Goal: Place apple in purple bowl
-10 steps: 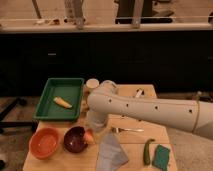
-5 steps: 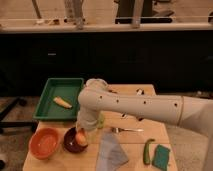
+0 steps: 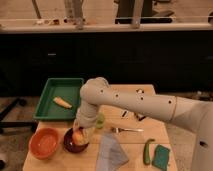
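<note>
One gripper [image 3: 80, 134] hangs low over the purple bowl [image 3: 70, 145], pinching the apple [image 3: 78, 136] just above the bowl's inside. Just left of the gripper sits an orange bowl [image 3: 45, 142] on the worktop [image 3: 130, 150]. Behind it and to the left lies a green tray [image 3: 60, 100] holding a yellow piece [image 3: 62, 102]. To its right lie a gray cloth [image 3: 111, 154], a green pod [image 3: 147, 151] and a teal sponge [image 3: 161, 156].
</note>
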You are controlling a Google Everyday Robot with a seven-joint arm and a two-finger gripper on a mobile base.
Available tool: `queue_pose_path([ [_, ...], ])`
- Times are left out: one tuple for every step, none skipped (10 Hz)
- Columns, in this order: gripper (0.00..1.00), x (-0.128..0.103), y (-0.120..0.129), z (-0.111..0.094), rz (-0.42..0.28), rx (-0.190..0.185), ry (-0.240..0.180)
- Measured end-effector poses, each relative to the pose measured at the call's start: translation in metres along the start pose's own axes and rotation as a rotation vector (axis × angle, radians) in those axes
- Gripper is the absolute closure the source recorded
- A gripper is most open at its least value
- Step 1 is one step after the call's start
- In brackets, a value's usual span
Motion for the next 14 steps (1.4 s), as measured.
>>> queue_pose_path([
  [1.00,-0.001,-0.002,0.002,0.001,-0.005,-0.012],
  [1.00,-0.001,-0.003,0.005,0.001,-0.010,-0.019],
  [1.00,-0.002,-0.005,0.007,0.000,-0.017,-0.023],
  [1.00,-0.003,-0.007,0.010,-0.002,-0.023,-0.027],
  [1.00,-0.006,-0.009,0.012,-0.005,-0.028,-0.032],
  [1.00,-0.008,-0.010,0.014,-0.010,-0.035,-0.036],
  [1.00,-0.011,-0.012,0.015,-0.015,-0.041,-0.040],
  [1.00,-0.013,-0.014,0.017,-0.020,-0.046,-0.043],
  [1.00,-0.016,-0.015,0.018,-0.026,-0.055,-0.044],
  [1.00,-0.019,-0.019,0.020,-0.037,-0.062,-0.046],
  [1.00,-0.022,-0.022,0.023,-0.047,-0.072,-0.048],
  [1.00,-0.023,-0.024,0.024,-0.053,-0.077,-0.050],
  [1.00,-0.027,-0.028,0.028,-0.065,-0.090,-0.053],
  [1.00,-0.033,-0.036,0.033,-0.081,-0.099,-0.056],
])
